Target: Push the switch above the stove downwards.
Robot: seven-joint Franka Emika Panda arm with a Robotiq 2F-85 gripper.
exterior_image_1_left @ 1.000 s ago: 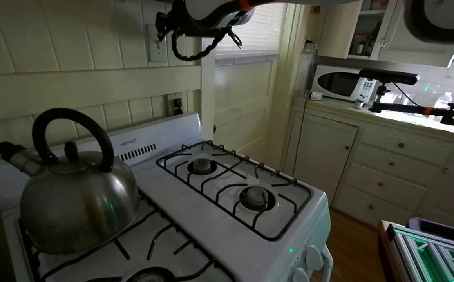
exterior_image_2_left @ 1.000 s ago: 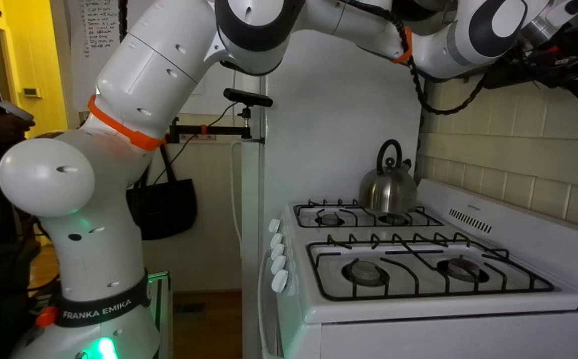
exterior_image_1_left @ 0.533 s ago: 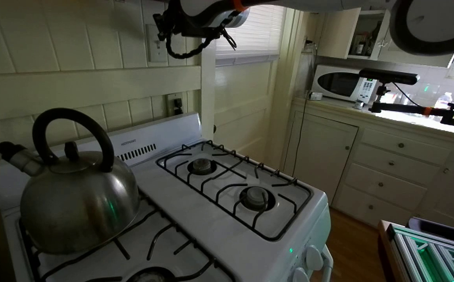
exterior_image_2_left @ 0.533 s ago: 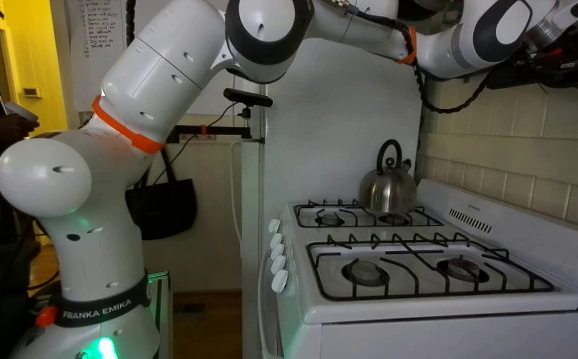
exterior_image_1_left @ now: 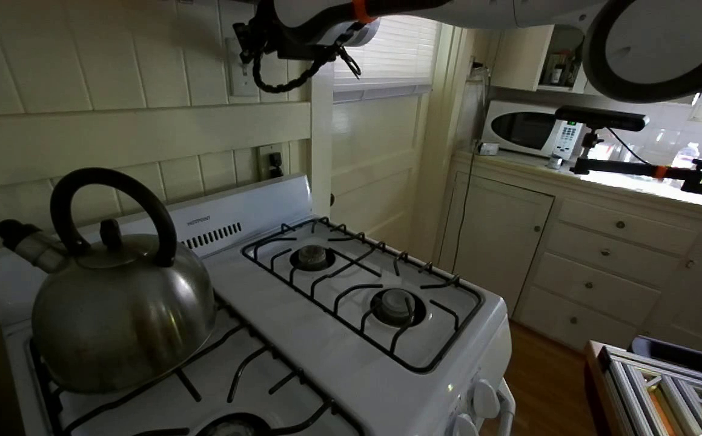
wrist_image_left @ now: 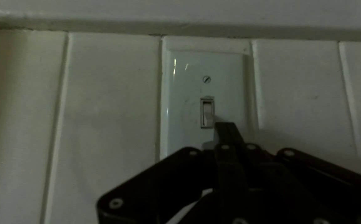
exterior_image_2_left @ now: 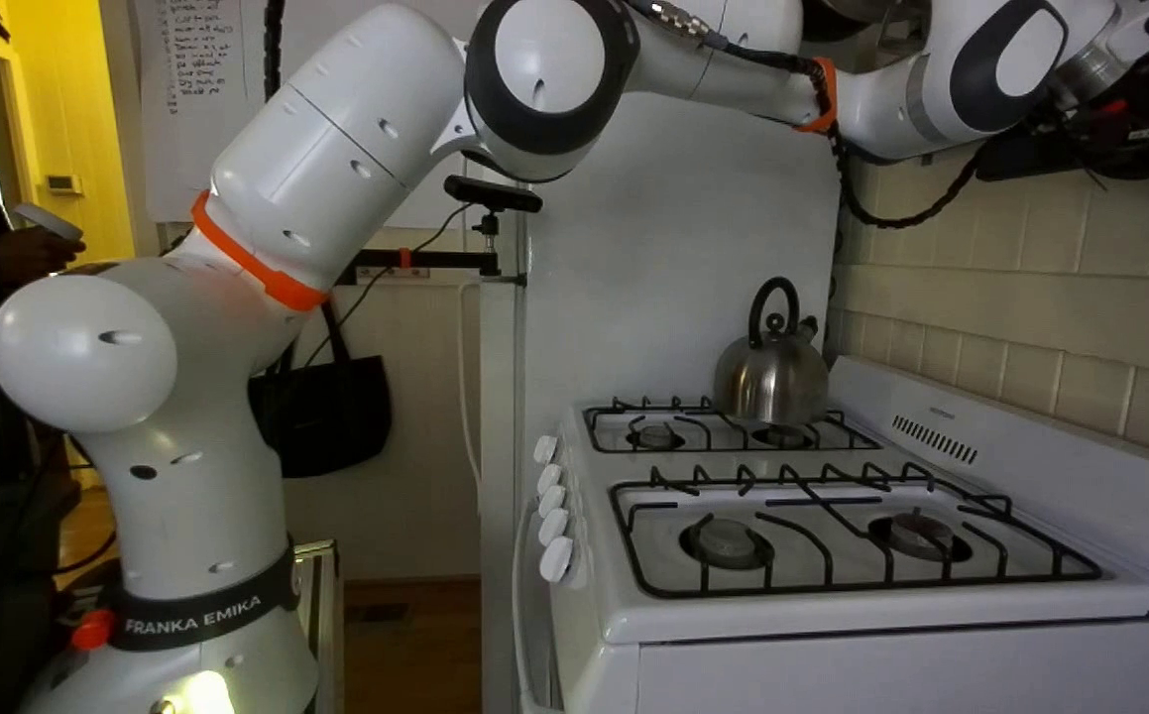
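The switch (wrist_image_left: 208,116) is a small toggle in a cream-white plate on the panelled wall; in the wrist view it leans towards the bottom of its slot. My gripper (wrist_image_left: 226,127) is shut with nothing between its fingers. Its dark tips lie close beside the toggle, low and right of it; I cannot tell whether they touch it or the plate. In an exterior view the gripper (exterior_image_1_left: 243,48) covers the upper part of the switch plate (exterior_image_1_left: 243,83). The white stove (exterior_image_1_left: 290,321) stands below, also seen in an exterior view as the stove (exterior_image_2_left: 832,617).
A wooden rail (exterior_image_1_left: 145,136) runs under the switch; the wrist view shows this rail (wrist_image_left: 180,14) at its top, so it looks upside down. A steel kettle (exterior_image_1_left: 123,321) sits on a burner. A dark outlet (exterior_image_1_left: 272,160) and a looping cable (exterior_image_1_left: 278,88) are nearby.
The fingers have closed. The gripper has shifted slightly towards the wall beside the switch, and the arm's elbow has come lower and further forward. The base light has turned from green to yellowish white.
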